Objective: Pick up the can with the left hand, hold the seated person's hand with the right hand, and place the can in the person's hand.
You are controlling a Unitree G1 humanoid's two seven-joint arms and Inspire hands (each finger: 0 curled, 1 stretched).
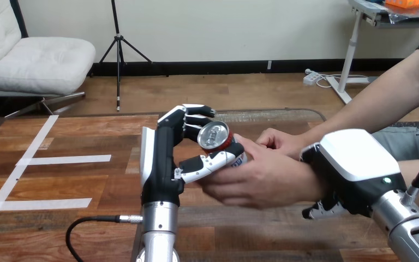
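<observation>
The soda can (215,136), top tilted toward the robot, sits above the table's (60,180) middle in the curled fingers and thumb of the upright left hand (162,158), touching the person's nearer hand (251,177) just right of it, whose wrist the right hand (354,161) clasps from above, fingers curled under.

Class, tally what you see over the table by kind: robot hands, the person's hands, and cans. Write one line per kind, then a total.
Robot hands: 2, the left hand and the right hand
Person's hands: 2, the nearer hand and the farther hand
Cans: 1, the can
Total: 5
</observation>
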